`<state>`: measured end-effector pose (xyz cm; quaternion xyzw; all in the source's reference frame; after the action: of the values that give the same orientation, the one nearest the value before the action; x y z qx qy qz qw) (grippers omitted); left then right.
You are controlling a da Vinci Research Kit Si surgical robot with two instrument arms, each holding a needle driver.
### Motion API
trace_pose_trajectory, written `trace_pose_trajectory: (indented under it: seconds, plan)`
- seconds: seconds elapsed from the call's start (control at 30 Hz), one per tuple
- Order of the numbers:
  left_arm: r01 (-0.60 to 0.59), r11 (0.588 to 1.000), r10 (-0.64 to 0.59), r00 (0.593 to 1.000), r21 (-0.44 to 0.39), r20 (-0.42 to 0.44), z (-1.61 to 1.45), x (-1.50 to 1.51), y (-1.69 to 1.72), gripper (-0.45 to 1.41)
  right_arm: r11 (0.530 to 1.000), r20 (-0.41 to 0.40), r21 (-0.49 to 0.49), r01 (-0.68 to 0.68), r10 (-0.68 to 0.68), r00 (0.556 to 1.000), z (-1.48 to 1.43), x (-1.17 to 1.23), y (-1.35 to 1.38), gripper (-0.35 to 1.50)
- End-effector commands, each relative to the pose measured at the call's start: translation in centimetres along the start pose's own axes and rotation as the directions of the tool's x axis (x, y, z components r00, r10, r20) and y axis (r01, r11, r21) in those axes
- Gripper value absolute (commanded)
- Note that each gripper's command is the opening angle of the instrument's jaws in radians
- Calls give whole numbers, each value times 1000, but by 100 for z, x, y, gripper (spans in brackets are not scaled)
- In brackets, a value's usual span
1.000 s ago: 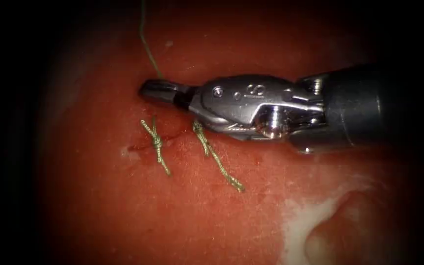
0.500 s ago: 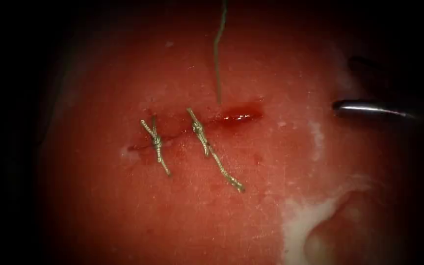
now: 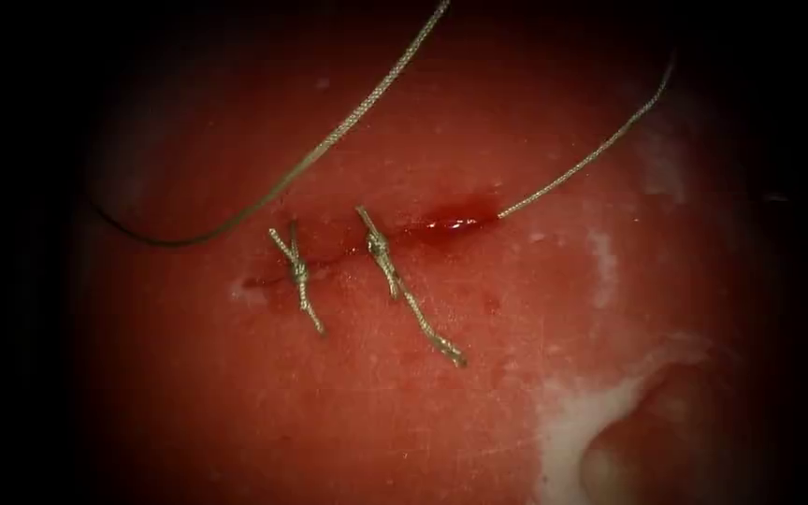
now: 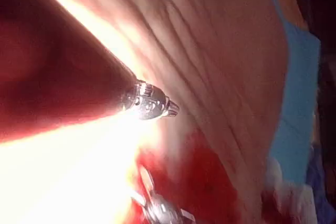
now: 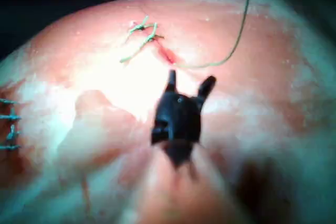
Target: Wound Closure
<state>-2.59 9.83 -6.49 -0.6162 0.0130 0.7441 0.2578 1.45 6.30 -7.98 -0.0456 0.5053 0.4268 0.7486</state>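
The cut (image 3: pixel 423 227) runs across the tissue (image 3: pixel 376 411), with red fluid (image 3: pixel 453 223) pooled at its right end. Two knotted stitches (image 3: pixel 298 271) (image 3: pixel 379 245) cross its left part. The thread (image 3: pixel 572 173) leaves the right end of the cut and rises to the upper right. A second strand (image 3: pixel 329 145) sweeps down to the left and curves back in a loop. In the right wrist view my right tool (image 5: pixel 189 83) hovers open near the cut (image 5: pixel 167 54), holding nothing, and the thread (image 5: pixel 237 38) passes beside it. My left tool's tip (image 4: pixel 152 102) sits above the tissue.
A pale, raised patch (image 3: pixel 610 421) lies at the tissue's lower right. Cut thread ends (image 3: pixel 432 339) trail below the stitches. Older stitches (image 5: pixel 8 124) mark another part of the tissue. A blue drape (image 4: pixel 296 93) borders the tissue. The other tool (image 4: pixel 160 209) appears in the left wrist view.
The right tool, which lay across the cut, drew back to the right and out of the endoscope view. The thread now stretches from the cut's right end, with a loop swung to the left.
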Motion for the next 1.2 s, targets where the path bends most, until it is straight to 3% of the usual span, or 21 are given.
trace_pose_trajectory:
  seconds: [0.03, 0.07, 0.1, 0.23, 0.37, 0.43, 0.63, 0.8, 0.93, 1.0, 1.13, 1.17, 1.2]
  plan:
    - [24, 999, -24, 1000, 25, 12, 5, -10, -8, 2, 1000, -1, 3, 0, 0, 1000, 8, -4, -8, 131]
    - [24, 999, -24, 1000, 25, 12, 5, -10, -8, 2, 1000, -1, 3, 0, 0, 1000, 8, -4, -8, 131]
    - [72, 995, -74, 997, 63, 34, 3, -28, -21, 7, 1000, -1, 3, 0, 0, 1000, 9, -4, -8, 131]
    - [147, 985, -153, 986, 92, 61, -5, -54, -36, 46, 1000, -1, 4, 0, 0, 1000, 8, -4, -8, 131]
    - [197, 972, -210, 972, 126, 106, -30, -53, -48, 76, 1000, -2, 9, -1, 2, 1000, 3, -3, -6, 131]
    - [201, 971, -215, 971, 126, 106, -37, -49, -49, 78, 1000, -5, 10, -2, 2, 1000, 1, -2, -5, 131]
    - [209, 967, -227, 966, 146, 120, -119, 18, -65, 78, 1000, -10, 3, -5, 5, 1000, -5, 1, -1, 131]
    - [174, 980, -186, 974, 97, 128, -150, 60, -61, 78, 1000, -14, 4, -5, 5, 1000, -3, 1, -4, 133]
    - [169, 985, -171, 979, 27, 110, -138, 93, -47, 78, 1000, -11, 11, -5, 5, 1000, -2, 1, -5, 133]
    - [160, 987, -156, 983, -28, 101, -107, 123, -27, 78, 1000, -11, 12, -5, 5, 1000, -3, 1, -5, 133]
    - [149, 987, -143, 985, -59, 98, -57, 141, -11, 78, 1000, -11, 16, -5, 5, 1000, -6, 2, -3, 133]
    - [151, 985, -141, 983, -81, 119, -25, 144, -6, 78, 1000, -6, 16, -6, 6, 1000, -12, 3, 1, 133]
    - [151, 985, -139, 982, -88, 130, -12, 144, -5, 78, 1000, -5, 16, -6, 6, 1000, -15, 4, 3, 133]
